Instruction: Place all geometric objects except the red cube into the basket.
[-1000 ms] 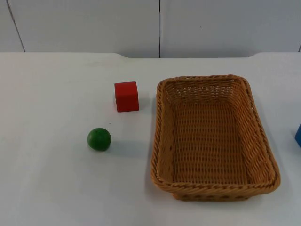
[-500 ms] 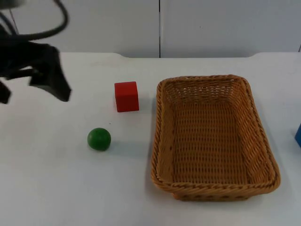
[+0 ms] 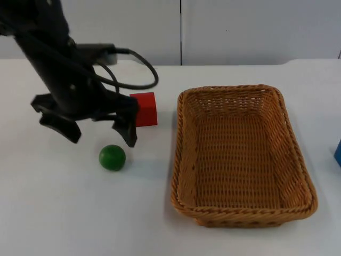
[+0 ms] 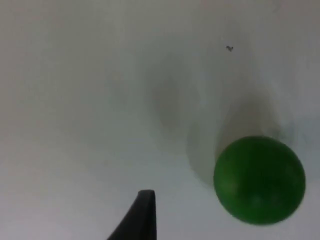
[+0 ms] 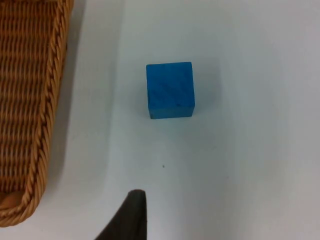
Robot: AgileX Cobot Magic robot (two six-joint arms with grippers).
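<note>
Top view shows you the left gripper (image 3: 101,134) newly arrived, jaws spread, above the green ball (image 3: 112,158); pickup looks imminent.

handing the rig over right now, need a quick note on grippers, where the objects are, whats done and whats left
Left gripper: open, above the table just behind the green ball, holding nothing.
Right gripper: fingertip near the blue cube, which sits on the table just off the basket's right side; that arm waits.
Red cube: on the table left of the basket, partly behind the left arm; it is meant to stay out.
Done: nothing, the basket holds no object.
Left: put the green ball and the blue cube into the basket.
</note>
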